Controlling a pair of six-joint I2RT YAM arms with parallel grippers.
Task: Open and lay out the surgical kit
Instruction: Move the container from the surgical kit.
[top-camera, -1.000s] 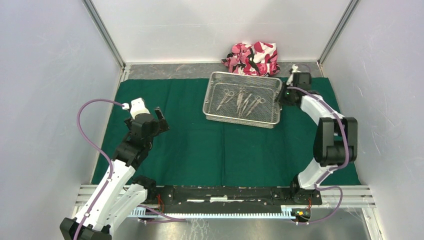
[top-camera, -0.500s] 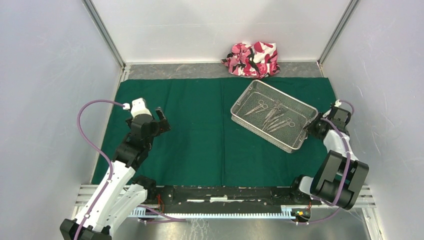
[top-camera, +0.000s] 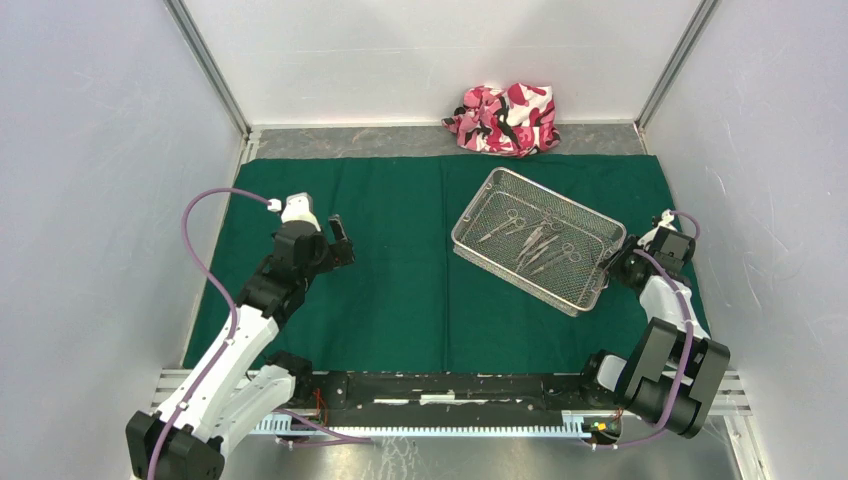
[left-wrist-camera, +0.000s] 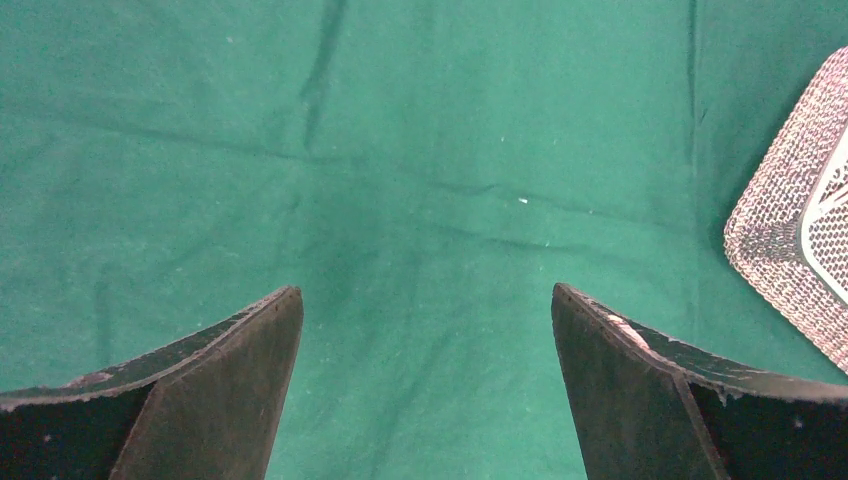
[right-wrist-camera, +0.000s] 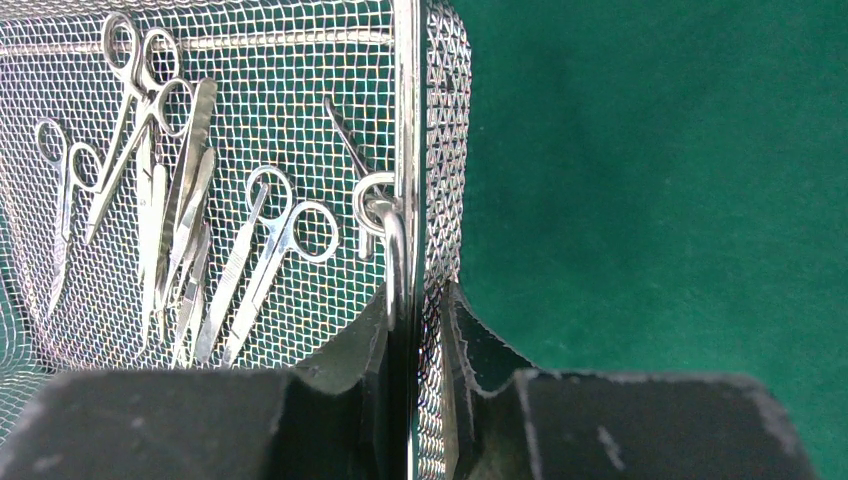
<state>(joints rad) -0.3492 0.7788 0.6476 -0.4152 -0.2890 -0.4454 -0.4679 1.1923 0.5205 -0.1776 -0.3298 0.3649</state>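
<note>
The dark green drape lies spread flat over the table. The silver wire-mesh tray sits askew on its right half, holding several steel scissors and forceps. My right gripper is shut on the tray's right end wall, one finger inside and one outside; the instruments lie inside the mesh. My left gripper is open and empty, hovering over bare drape left of centre; the tray's corner shows at its right edge.
A pink-white-black camouflage cloth bundle lies at the back beyond the drape. White enclosure walls stand close on the left, right and back. The arm bases and a metal rail run along the near edge.
My right gripper has dragged the tray from the back centre-right forward and right, turning it askew. My left arm has moved a little right over the drape.
</note>
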